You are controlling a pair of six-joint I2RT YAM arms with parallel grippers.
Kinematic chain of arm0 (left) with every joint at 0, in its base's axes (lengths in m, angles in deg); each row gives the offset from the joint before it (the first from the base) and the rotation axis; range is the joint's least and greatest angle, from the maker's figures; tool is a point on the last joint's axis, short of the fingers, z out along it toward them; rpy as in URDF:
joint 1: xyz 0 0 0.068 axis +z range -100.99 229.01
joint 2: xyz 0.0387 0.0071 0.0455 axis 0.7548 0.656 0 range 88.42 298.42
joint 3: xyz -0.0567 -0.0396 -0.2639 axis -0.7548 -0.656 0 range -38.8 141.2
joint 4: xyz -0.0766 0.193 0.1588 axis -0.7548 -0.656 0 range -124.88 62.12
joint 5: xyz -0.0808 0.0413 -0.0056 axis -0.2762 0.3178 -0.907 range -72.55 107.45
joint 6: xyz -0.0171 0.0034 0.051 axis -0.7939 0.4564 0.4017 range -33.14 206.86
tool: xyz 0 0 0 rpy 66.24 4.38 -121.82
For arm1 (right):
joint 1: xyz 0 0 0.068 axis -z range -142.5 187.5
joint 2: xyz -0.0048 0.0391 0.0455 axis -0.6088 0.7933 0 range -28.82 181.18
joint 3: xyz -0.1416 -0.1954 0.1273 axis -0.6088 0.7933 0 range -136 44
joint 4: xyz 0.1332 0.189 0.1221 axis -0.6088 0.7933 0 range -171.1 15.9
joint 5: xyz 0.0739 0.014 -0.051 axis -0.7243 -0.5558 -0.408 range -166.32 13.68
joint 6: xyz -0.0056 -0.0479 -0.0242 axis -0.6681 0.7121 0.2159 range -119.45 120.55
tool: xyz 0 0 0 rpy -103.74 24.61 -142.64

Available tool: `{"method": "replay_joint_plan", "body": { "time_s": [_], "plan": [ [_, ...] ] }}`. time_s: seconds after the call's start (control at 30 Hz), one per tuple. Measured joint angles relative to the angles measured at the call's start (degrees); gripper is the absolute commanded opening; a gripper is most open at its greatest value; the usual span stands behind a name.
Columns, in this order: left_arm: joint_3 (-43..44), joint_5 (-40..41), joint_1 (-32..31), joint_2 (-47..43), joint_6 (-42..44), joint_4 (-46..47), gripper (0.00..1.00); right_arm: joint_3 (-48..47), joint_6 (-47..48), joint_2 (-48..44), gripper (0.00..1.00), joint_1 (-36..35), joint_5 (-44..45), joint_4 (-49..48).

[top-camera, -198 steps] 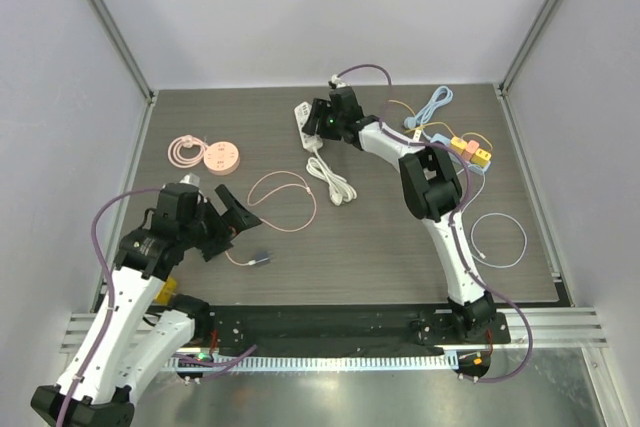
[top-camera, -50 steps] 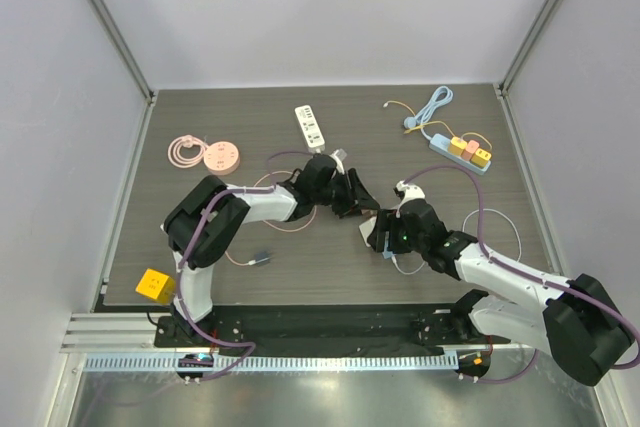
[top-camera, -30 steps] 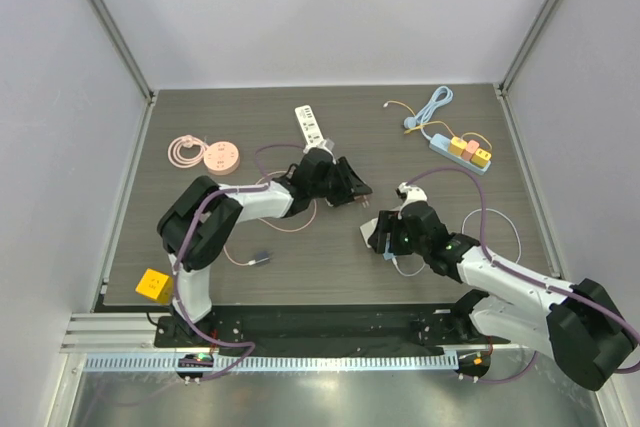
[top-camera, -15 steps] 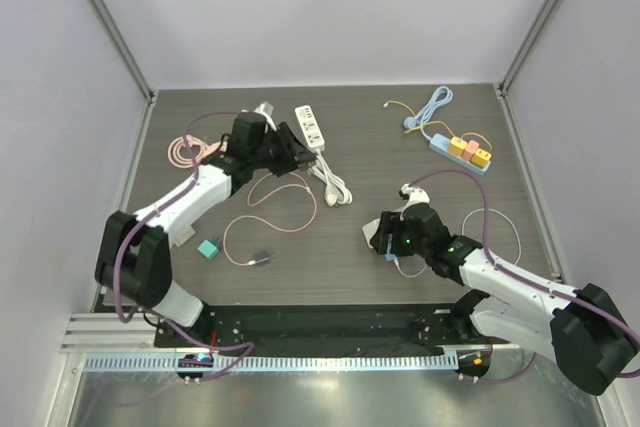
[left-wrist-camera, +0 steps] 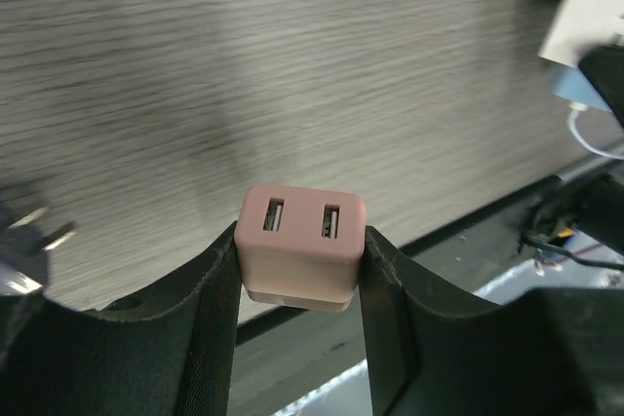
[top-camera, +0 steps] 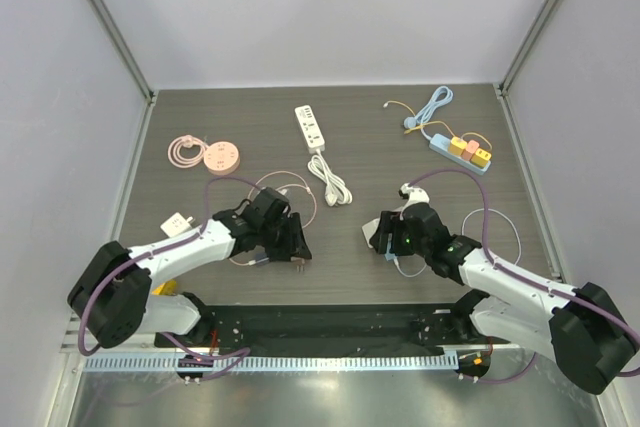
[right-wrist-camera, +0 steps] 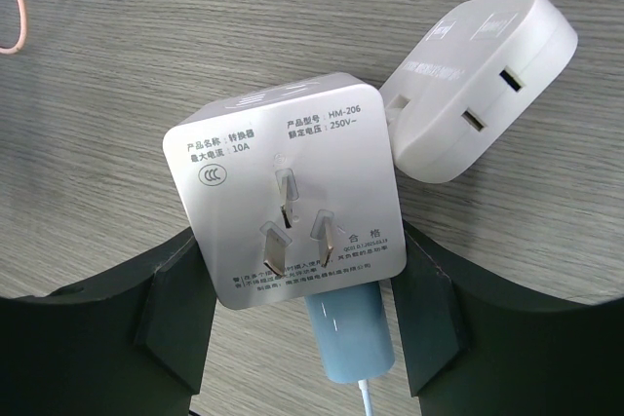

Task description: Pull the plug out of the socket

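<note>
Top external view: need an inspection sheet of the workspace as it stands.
Surface: dark wood-grain table.
Job's things: white square three-pin adapter, light-blue plug at its lower edge; pink two-port USB cube.
Clutter: white power strip, round pink socket, blue strip carrying coloured cubes, second white adapter.
Grippers: left gripper shut on the cube; right gripper shut on the square adapter.
Cables: coiled white cord, thin pink loop, white loop.
Surroundings: plain grey walls; black beam and metal rail along the table's front edge.

White arm links (top-camera: 505,282), black joints (top-camera: 590,332), purple cables (top-camera: 455,173)
</note>
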Motion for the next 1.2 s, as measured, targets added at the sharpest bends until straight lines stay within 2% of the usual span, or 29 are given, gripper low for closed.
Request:
{"method": "replay_joint_plan", "body": {
  "time_s": [0.23,0.3,0.33,0.43,0.63,0.8,0.87,0.9,0.93,1.07,1.2],
  "plan": [
    [-1.0,3.0,0.3,0.0,-0.3,-0.8,0.36,0.0,0.0,0.4,0.01,0.0,0.0,-0.5],
    [-1.1,3.6,0.3,0.3,-0.5,-0.5,0.41,0.0,0.0,0.5,0.01,0.0,0.0,-0.6],
    [-1.1,3.8,0.3,0.5,-0.6,-0.4,0.47,0.0,0.0,0.5,0.01,0.0,0.0,-0.7],
    [-1.2,4.4,0.3,1.4,-1.1,0.1,0.57,0.0,0.0,0.6,0.01,0.0,0.0,-0.9],
    [-1.9,4.9,0.3,1.8,-1.3,0.7,0.72,0.0,0.0,0.6,0.01,0.0,0.0,-0.9],
    [-2.6,4.9,-0.1,0.2,-1.4,0.9,0.75,0.0,0.0,0.6,0.01,0.0,0.0,-0.9],
    [-2.7,4.9,-0.9,-2.0,-1.7,0.9,0.69,0.0,0.0,0.6,0.01,0.0,0.0,-0.9],
    [-2.7,4.9,-1.8,-3.4,-2.0,1.4,0.62,0.0,0.0,0.6,0.01,0.0,-0.1,-0.9],
    [-2.7,4.6,-2.6,-4.4,-2.7,2.2,0.59,0.0,-0.2,0.6,0.01,0.0,-0.2,-0.9],
    [-2.7,2.3,-7.9,-6.1,-4.8,10.6,0.58,0.7,-3.6,-0.5,0.01,0.0,-4.0,-2.8],
    [-1.7,2.9,-14.4,-2.7,-6.0,17.2,0.63,3.0,-9.2,-3.5,0.01,0.0,-6.9,-6.9]
  ]
}}
